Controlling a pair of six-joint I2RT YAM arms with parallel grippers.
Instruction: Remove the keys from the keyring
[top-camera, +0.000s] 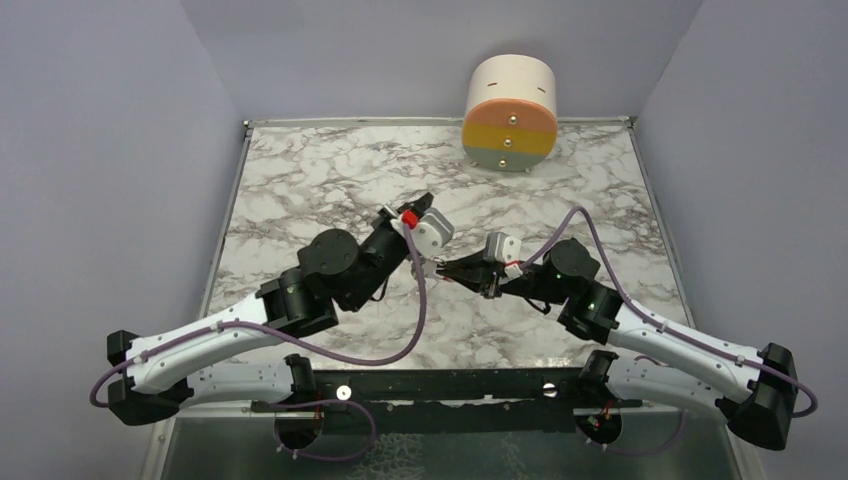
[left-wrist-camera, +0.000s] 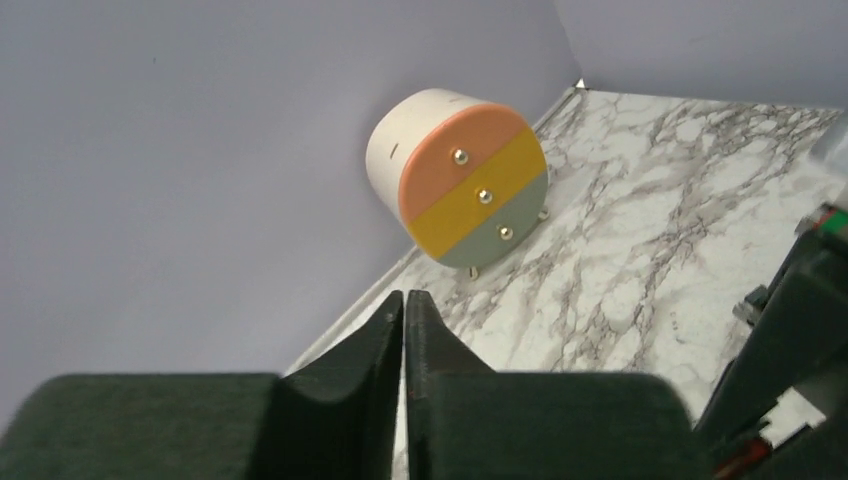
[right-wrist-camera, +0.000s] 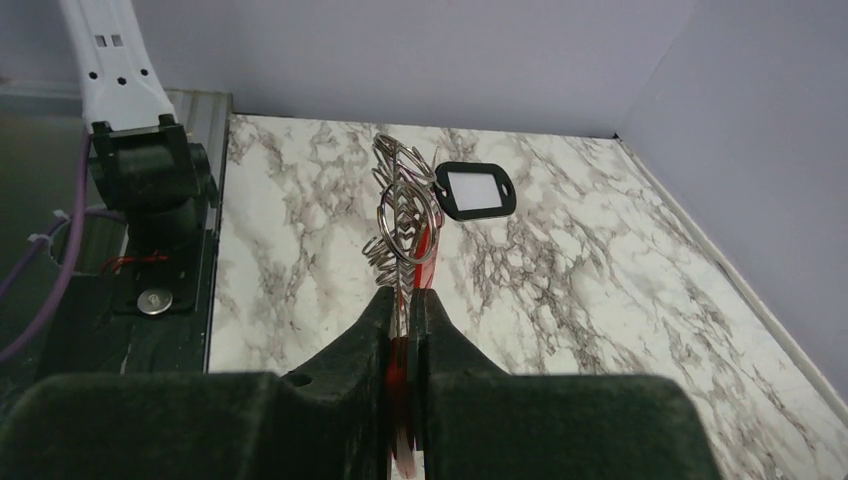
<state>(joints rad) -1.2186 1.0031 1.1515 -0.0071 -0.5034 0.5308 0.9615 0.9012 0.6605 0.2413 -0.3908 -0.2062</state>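
Red-clipped keyring (right-wrist-camera: 400, 165): keep clamped in right gripper (right-wrist-camera: 405, 297). Bring left gripper (left-wrist-camera: 404, 300), narrow and empty, beside keyring; widen, nip one key (right-wrist-camera: 405, 212), probably among the rings.

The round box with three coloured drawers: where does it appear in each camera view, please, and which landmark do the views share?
Top external: the round box stands at the far edge of the marble tabletop, right of centre.
Left wrist: the box is at upper centre, its drawer fronts turned toward the camera.
Right wrist: the box is not in this picture.
Shared landmark: the marble tabletop, seen in all three views.
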